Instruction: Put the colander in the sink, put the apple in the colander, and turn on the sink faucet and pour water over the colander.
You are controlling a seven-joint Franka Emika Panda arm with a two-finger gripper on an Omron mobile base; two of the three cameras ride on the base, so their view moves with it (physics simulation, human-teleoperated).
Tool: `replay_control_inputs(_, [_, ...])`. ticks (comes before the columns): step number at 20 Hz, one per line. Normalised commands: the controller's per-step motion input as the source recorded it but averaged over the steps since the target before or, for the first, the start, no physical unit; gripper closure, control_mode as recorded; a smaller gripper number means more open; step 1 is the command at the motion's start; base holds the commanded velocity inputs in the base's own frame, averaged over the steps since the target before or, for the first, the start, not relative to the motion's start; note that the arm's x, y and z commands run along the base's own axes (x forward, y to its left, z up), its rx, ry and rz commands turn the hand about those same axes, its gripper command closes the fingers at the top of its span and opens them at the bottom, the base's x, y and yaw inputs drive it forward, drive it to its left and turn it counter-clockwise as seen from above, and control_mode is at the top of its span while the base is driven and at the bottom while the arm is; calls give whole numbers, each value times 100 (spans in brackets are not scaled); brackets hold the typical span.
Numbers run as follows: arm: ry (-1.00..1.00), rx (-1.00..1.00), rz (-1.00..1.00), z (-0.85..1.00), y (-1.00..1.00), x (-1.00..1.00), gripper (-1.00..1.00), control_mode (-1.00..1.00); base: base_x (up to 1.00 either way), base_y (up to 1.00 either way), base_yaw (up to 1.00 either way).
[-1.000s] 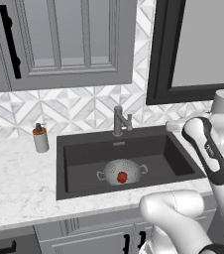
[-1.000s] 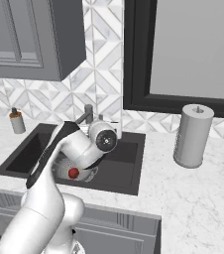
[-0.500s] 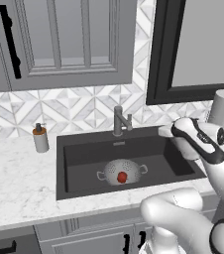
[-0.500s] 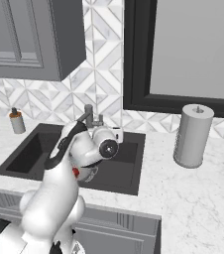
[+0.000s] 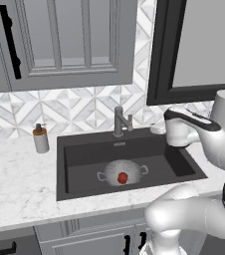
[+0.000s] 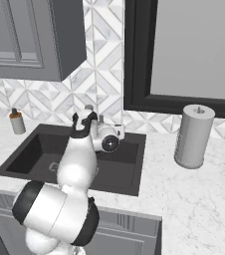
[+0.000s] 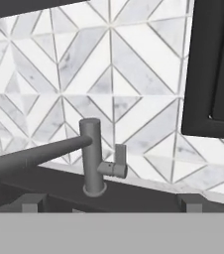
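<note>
The silvery colander (image 5: 123,171) sits in the dark sink (image 5: 84,157), and the red apple (image 5: 123,177) lies inside it. At the basin's back edge stands the grey sink faucet (image 5: 118,121), and no water shows at its spout. My gripper (image 5: 157,129) hovers over the sink, in front of the faucet and a little to its right. In the hand view the faucet's post (image 7: 91,154) and side lever (image 7: 116,167) are straight ahead, with the spout reaching left. The gripper (image 7: 111,204) is open, its fingertips (image 7: 33,202) far apart with nothing between them.
A soap dispenser (image 5: 41,139) with a brown top stands on the marble counter (image 5: 20,184) left of the sink. A paper towel roll (image 6: 194,135) stands on the counter to the right. The tiled backsplash and a dark window frame (image 7: 213,74) rise close behind the faucet.
The hand has moved forward over the sink toward the faucet, still open. Colander and apple have not moved.
</note>
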Motion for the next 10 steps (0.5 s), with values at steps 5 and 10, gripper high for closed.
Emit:
replay_control_inputs(5, [-1, 0, 0, -34, 17, 55, -100, -100, 0, 0, 0])
replay_control_inputs(10, [-4, 0, 0, -35, 13, 45, -100, -100, 0, 0, 0])
